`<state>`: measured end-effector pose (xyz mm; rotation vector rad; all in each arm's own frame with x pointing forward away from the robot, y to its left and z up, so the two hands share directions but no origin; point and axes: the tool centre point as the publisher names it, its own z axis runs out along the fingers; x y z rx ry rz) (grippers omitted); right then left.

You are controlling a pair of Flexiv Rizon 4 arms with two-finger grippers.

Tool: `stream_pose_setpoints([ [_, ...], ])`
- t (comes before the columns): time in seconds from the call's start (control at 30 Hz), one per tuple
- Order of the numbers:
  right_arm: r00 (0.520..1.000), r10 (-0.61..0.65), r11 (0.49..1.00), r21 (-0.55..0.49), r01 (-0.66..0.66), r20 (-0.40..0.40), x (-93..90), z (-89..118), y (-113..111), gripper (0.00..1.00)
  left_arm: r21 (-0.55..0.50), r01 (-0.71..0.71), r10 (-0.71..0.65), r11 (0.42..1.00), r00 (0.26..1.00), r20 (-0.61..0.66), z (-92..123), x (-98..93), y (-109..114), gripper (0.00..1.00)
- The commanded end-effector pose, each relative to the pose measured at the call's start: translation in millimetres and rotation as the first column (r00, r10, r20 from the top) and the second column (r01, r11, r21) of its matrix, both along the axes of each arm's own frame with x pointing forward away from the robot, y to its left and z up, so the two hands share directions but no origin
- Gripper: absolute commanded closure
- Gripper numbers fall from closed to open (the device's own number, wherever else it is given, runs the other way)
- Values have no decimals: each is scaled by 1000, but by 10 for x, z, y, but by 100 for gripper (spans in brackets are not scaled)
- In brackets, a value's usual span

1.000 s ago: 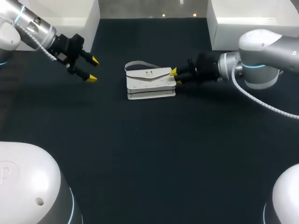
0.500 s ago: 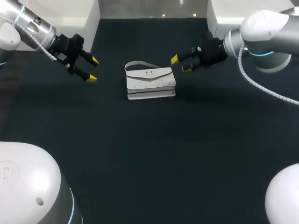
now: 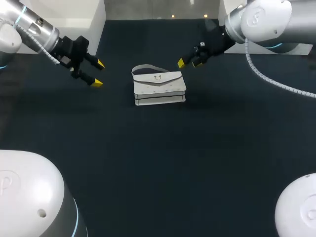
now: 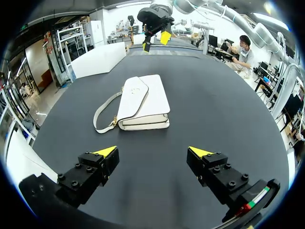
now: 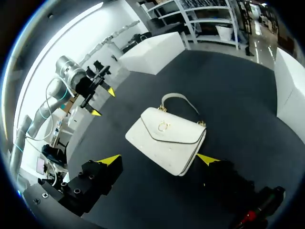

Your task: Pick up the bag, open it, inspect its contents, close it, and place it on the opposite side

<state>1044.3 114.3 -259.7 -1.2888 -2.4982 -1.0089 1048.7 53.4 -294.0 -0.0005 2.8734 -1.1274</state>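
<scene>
Right gripper (image 3: 187,63) hovers wide open near the closed white bag (image 3: 159,89); left gripper (image 3: 98,73), also open, hangs well apart.

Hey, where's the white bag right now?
In the head view the white bag lies on the dark table, far middle, between the open left gripper on its left and the open right gripper near its far right corner.

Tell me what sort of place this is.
Likely a robotics lab workbench: the left gripper and right gripper hover over a black table with a white handbag between them.
</scene>
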Motion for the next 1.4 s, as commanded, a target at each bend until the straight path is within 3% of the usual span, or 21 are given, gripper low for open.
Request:
stream_pose_setpoints([
  [0.03, 1000, 23, 997, -70, -21, 16, -27, 45, 55, 0, -3, 2, -2, 1000, 1000, 0, -14, 17, 0, 0],
  [0.47, 1000, 23, 997, -70, -21, 16, -27, 45, 55, 0, -12, 24, -24, 1000, 1000, 14, 22, 37, -40, 0],
  [0.63, 976, 175, 974, -169, -152, 128, -68, 97, 199, 0, 8, 87, -87, 996, 994, 67, 164, 105, -226, 0],
  [0.7, 974, 184, 969, -193, -157, 130, -72, 90, 204, 0, 16, 106, -107, 994, 992, 70, 195, 106, -268, 0],
  [0.87, 985, 165, 972, -176, -154, 48, -70, -6, 171, 0, 25, 119, -121, 993, 990, 74, 220, 76, -297, 0],
  [0.97, 984, 165, 974, -168, -151, 72, -76, -32, 146, 0, 41, 133, -136, 990, 986, 93, 214, 54, -297, 0],
  [1.1, 947, 240, 956, -221, -192, 212, -142, 4, 145, 0, 41, 171, -175, 984, 976, 134, 241, 46, -311, 0],
  [1.4, 814, 491, 858, -333, -390, 311, -260, -241, 221, 0, 40, 243, -246, 969, 949, 196, 305, 104, -410, 0],
])
